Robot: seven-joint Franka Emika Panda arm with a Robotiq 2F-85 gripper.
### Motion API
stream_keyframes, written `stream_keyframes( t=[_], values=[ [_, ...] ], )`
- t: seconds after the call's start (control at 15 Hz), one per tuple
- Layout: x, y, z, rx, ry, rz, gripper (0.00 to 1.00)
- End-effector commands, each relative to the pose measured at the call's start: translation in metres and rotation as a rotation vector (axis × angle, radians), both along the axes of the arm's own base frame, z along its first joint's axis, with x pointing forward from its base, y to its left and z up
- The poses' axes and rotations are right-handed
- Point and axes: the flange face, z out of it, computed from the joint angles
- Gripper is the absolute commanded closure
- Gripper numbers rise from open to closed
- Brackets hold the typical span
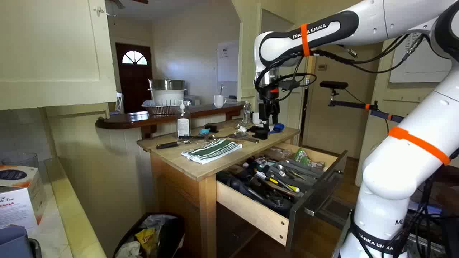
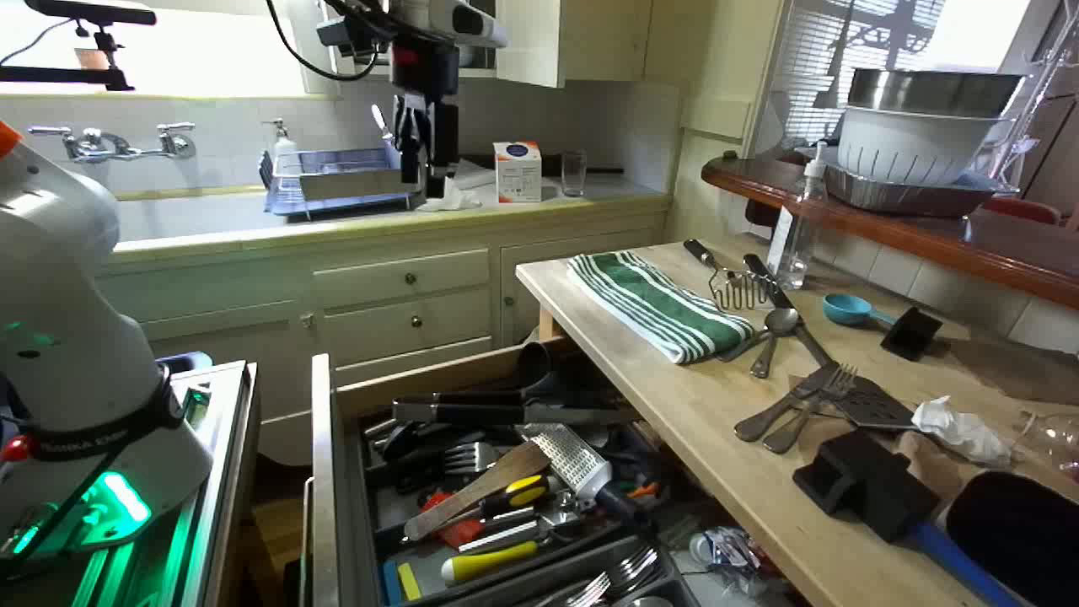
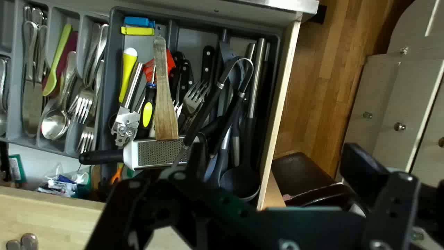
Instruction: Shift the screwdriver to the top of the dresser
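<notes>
The screwdriver (image 3: 147, 107), with a black and yellow handle, lies in the open drawer (image 3: 282, 100), its shaft partly under a wooden spatula (image 3: 164, 90). Its handle also shows in an exterior view (image 2: 523, 491). The dresser (image 2: 716, 421) is light wood with a pale flat top; its top also shows in an exterior view (image 1: 175, 157) and at the lower left of the wrist view (image 3: 45, 222). My gripper (image 3: 277, 156) is open and empty, its fingers wide apart. It hangs in the air above the drawer, apart from the screwdriver. It also shows in both exterior views (image 1: 269, 122) (image 2: 423, 181).
On the dresser top lie a green striped towel (image 2: 662, 308), a masher (image 2: 729, 282), cutlery (image 2: 801, 409) and a black brush-like block (image 2: 868, 485). A soap bottle (image 1: 183, 123) stands at the back. A grater (image 3: 156, 152), tongs (image 3: 215, 107) and a cutlery tray (image 3: 111, 69) fill the drawer.
</notes>
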Motion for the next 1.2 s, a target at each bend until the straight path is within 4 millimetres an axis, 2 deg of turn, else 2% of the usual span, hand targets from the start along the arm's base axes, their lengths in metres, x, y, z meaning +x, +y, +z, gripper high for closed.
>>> stream_keyframes(
  t=[0.0, 0.73, 0.87, 1.13],
  values=[
    [0.000, 0.000, 0.001, 0.000, 0.001, 0.000, 0.00],
    [0.000, 0.000, 0.001, 0.000, 0.001, 0.000, 0.00],
    [0.009, -0.011, -0.013, 0.018, 0.011, 0.004, 0.00],
    [0.023, -0.048, -0.059, 0.034, 0.011, -0.007, 0.00]
  ],
)
